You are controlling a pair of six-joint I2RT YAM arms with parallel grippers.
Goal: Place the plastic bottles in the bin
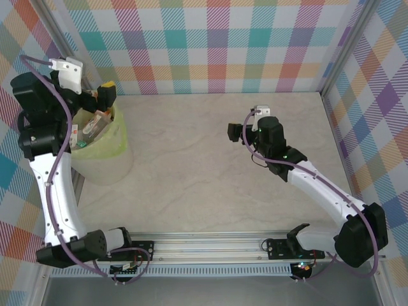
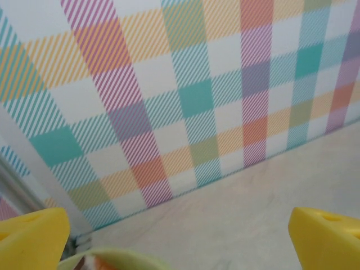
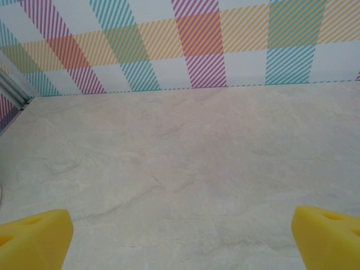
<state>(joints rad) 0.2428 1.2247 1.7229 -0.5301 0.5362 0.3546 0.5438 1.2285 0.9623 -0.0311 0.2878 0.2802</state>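
The bin (image 1: 113, 152), lined with a light yellow-green bag, stands at the far left of the table. Several plastic bottles (image 1: 90, 129) with coloured labels lie inside it. My left gripper (image 1: 102, 97) hangs open just above the bin's far rim with nothing between its fingers. In the left wrist view the yellow fingertips (image 2: 31, 241) stand wide apart, and the bin's rim (image 2: 115, 259) curves along the bottom edge with a bit of orange inside it. My right gripper (image 1: 241, 127) is open over the bare table right of centre; its yellow pads (image 3: 34, 239) hold nothing.
Plaid walls (image 1: 217, 44) close the table at the back and on both sides. A metal rail (image 1: 210, 245) runs along the near edge by the arm bases. The marbled tabletop (image 3: 180, 163) stretches between the bin and the right arm.
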